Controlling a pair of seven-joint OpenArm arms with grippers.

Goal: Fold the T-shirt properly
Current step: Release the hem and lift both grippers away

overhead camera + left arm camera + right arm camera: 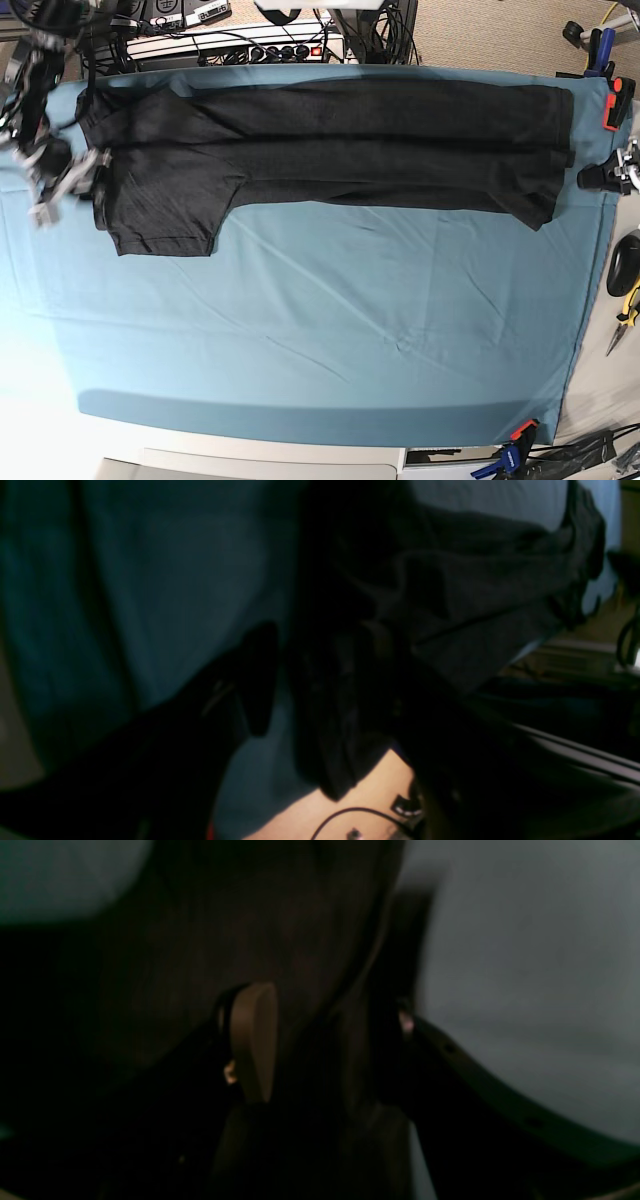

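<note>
Teal cloth [330, 330] covers the table. T-shirt [330, 135] lies folded lengthwise in a long dark band along the far edge, between the two tools. Left tool [320, 690]: fingers part open and empty, raised beside the hem end. Right tool [325, 1040]: tan pad [255, 1040] above shirt fabric, part open and empty over the sleeve end; blurred in the base view.
</note>
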